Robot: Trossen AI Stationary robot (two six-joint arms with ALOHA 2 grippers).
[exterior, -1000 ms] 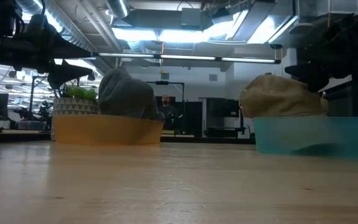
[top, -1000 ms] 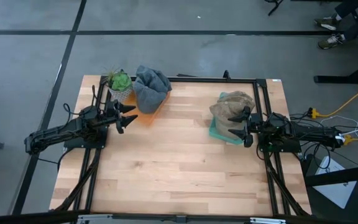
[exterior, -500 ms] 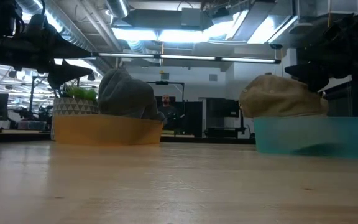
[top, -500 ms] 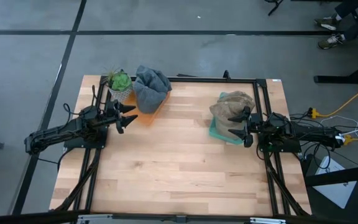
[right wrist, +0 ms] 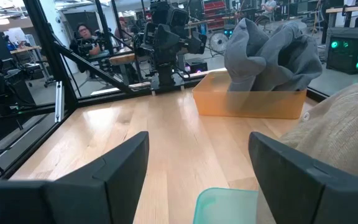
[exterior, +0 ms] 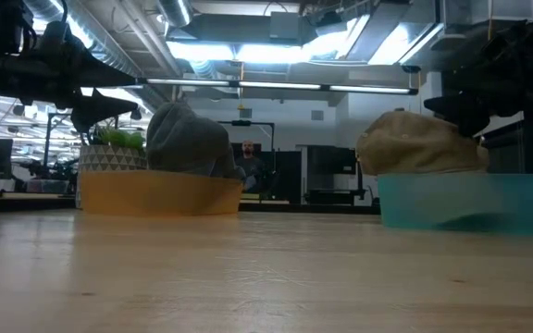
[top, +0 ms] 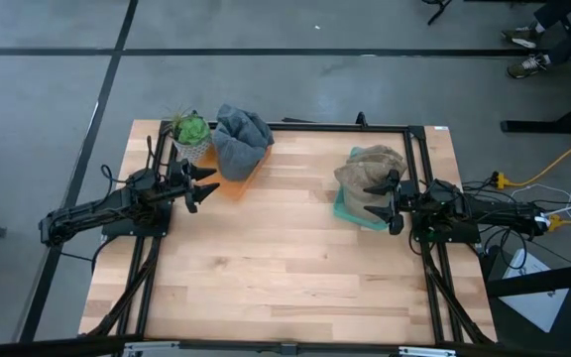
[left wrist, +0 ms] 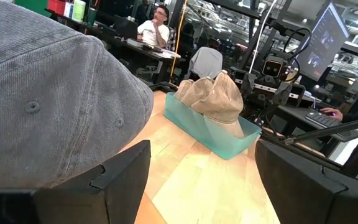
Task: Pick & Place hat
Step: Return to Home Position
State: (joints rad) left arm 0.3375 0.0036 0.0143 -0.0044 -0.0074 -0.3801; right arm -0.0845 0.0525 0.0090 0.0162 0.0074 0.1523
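High view: gray corduroy cap (top: 242,139) in orange plastic bin (top: 232,186), brown fabric cap (top: 370,169) in teal plastic bin (top: 349,212); left claw (top: 208,181), right claw (top: 374,200) wide, empty; sorting looks done

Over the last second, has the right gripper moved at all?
No. In the high view the right gripper is in the same spot as before, open, above the blue bin that holds the brown cap.

gray cap (top: 242,137), orange bin (exterior: 160,196), tan-brown cap (top: 370,167), teal-blue bin (exterior: 461,203)
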